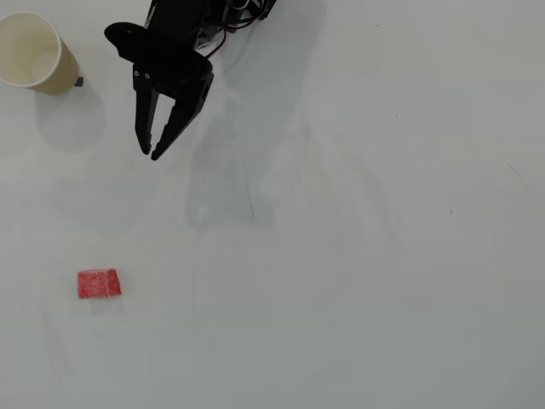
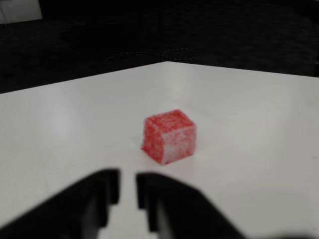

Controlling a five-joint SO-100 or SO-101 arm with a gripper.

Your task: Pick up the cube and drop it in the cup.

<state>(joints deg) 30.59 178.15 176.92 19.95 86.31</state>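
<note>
A: Where, the cube?

B: Alone on the white counter, lower left in the overhead view, well apart from the cup at upper left. Straight ahead in the wrist view.

A: Jaws?

B: Holding nothing, only a narrow gap between the tips.

A: Handling?

B: Probably light, stiff, rough-surfaced, so little slip. Best gripped across two opposite flat sides.

A: Writing, labels?

B: None readable.

Matte black pincer, tapered fingers, two screws, red cable
</note>
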